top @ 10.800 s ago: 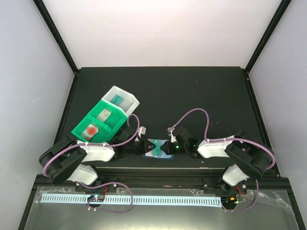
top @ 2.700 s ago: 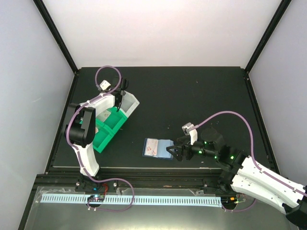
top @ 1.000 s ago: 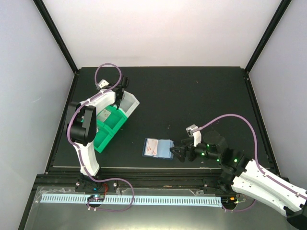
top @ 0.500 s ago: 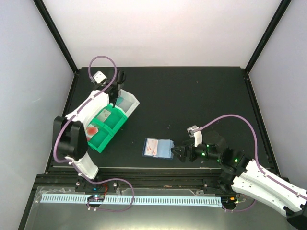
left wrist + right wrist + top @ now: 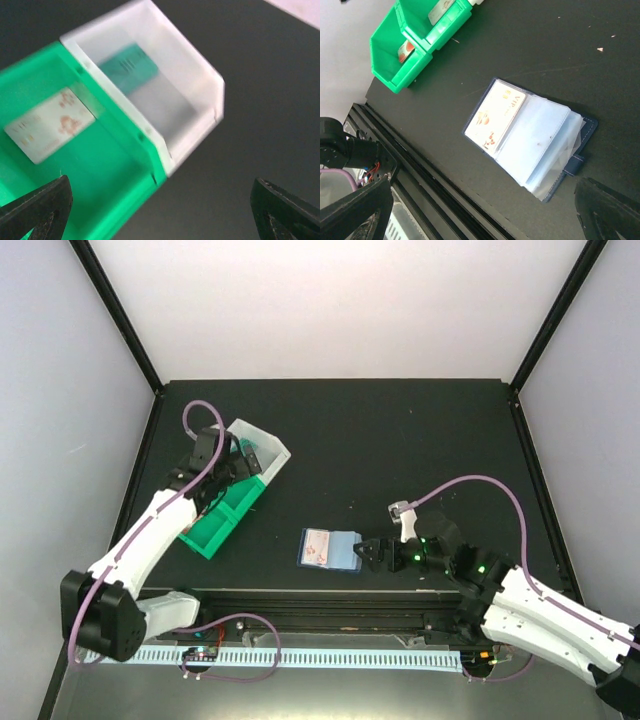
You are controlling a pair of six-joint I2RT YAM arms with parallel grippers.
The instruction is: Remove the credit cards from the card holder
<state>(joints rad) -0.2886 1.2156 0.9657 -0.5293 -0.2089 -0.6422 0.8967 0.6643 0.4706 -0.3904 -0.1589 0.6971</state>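
Overhead sees all; close wrist views share, apparently, the green bin (image 5: pixel 405 75).

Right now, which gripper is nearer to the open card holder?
The right. The right gripper hovers just beside the card holder, at its right edge; the left gripper is far off to the left, over the bins.

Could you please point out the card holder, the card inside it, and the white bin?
card holder (image 5: pixel 542 142), right wrist view, on its empty clear pocket.
card in the holder (image 5: pixel 495 122), right wrist view, on the card's face.
white bin (image 5: pixel 182 39), left wrist view, on its far rim.
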